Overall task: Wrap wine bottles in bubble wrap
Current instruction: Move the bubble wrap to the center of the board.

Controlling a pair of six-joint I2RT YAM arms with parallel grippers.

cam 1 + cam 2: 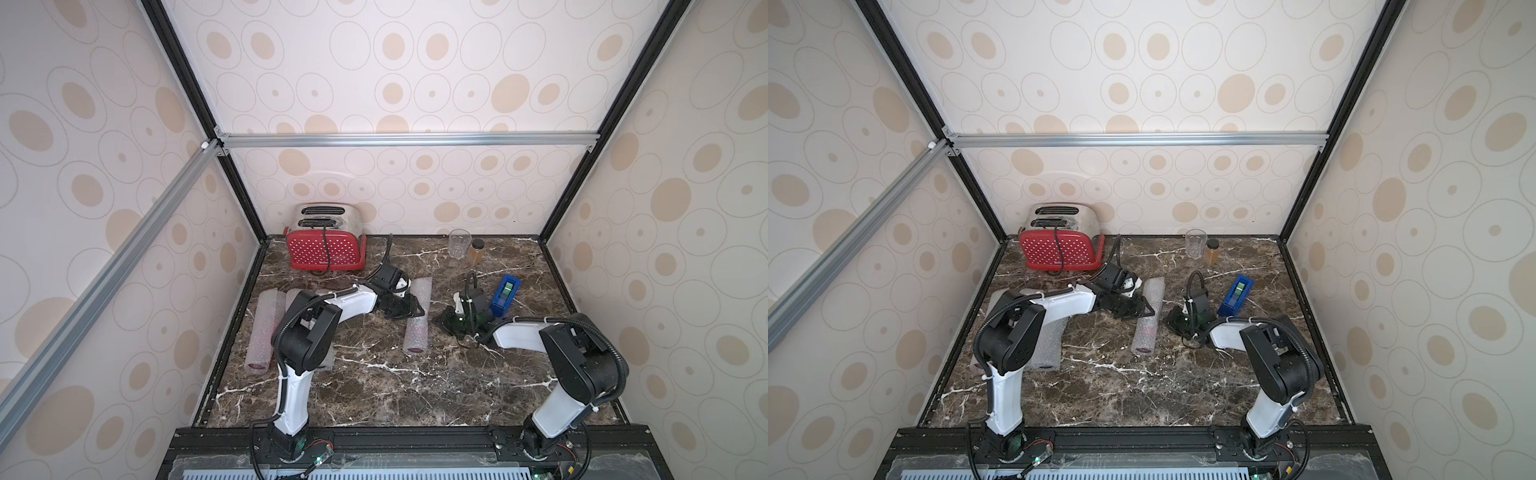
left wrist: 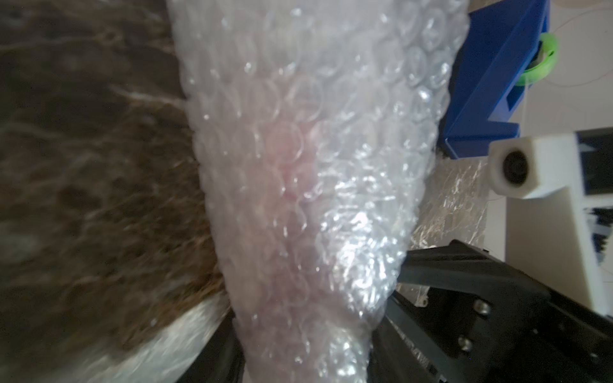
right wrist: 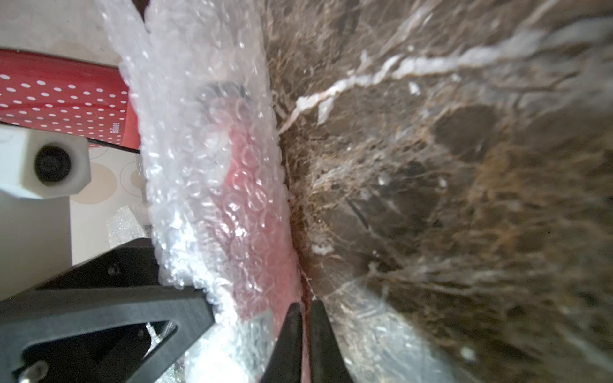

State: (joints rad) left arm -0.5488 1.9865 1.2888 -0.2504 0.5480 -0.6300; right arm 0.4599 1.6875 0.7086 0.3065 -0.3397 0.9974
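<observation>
One wine bottle with red liquid point(image 3: 252, 199) lies in the middle of the marble table, rolled in bubble wrap point(image 1: 417, 332) point(image 1: 1145, 334) point(image 2: 298, 165). Its dark cap point(image 3: 222, 91) shows through the wrap. My left gripper point(image 1: 409, 309) point(image 1: 1138, 309) point(image 2: 303, 348) straddles the roll, with a black finger point(image 2: 398, 331) pressed against each side of it. My right gripper point(image 1: 439, 323) point(image 1: 1172, 322) point(image 3: 306, 306) sits low on the table beside the roll. Its tips are together with only a thin slit between them and hold nothing I can make out. More wrapped bottles point(image 1: 262, 332) point(image 1: 1046, 345) lie at the left, partly under my left arm.
A blue tape dispenser point(image 1: 505, 293) point(image 1: 1235, 295) point(image 2: 491, 83) stands just behind my right gripper. A red toaster point(image 1: 324, 249) point(image 1: 1061, 249) point(image 3: 59, 99) is at the back left. A clear glass point(image 1: 459, 243) and an amber jar point(image 1: 476, 252) stand at the back.
</observation>
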